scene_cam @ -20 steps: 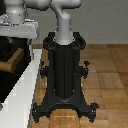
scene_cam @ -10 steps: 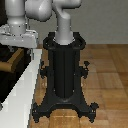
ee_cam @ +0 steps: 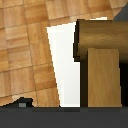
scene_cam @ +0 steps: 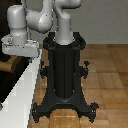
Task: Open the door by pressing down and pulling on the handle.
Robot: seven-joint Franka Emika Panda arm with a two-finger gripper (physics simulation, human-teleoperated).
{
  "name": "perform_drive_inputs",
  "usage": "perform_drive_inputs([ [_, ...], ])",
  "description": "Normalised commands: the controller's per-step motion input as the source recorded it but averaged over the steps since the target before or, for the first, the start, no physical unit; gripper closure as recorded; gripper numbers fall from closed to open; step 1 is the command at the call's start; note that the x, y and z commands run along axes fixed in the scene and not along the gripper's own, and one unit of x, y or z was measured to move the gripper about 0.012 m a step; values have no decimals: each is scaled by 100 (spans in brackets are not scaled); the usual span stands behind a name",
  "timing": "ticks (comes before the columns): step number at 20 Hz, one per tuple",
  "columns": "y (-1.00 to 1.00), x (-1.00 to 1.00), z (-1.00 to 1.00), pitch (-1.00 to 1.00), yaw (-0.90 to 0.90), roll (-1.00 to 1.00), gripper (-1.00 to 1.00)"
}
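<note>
- The grey-white robot arm (scene_cam: pixel 42 17) reaches from atop its black ribbed pedestal (scene_cam: pixel 64 75) toward the exterior view's left, ending in a boxy grey-white gripper (scene_cam: pixel 20 48).
- The gripper hangs over the light grey-white edge of the door (scene_cam: pixel 20 90), which runs down the exterior view's left side; the dark panel itself is barely visible there.
- The short tan, wood-coloured cylindrical handle (ee_cam: pixel 102 62) fills much of the wrist view: a round bar lies across, with a flat wooden piece running from it to the frame's edge.
- The handle sits against the door's white edge, with wooden plank floor (ee_cam: pixel 25 50) beyond.
- In the exterior view, a tan shape just beside the gripper looks like the handle.
- The fingers are not visible in either view, so I cannot tell how wide the gripper stands or whether it touches the handle.
</note>
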Motion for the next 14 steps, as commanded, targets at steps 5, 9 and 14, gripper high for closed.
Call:
perform_drive_inputs([
  [5,0,0,0,0,0,0,-100],
  [9,0,0,0,0,0,0,100],
  [14,0,0,0,0,0,0,100],
])
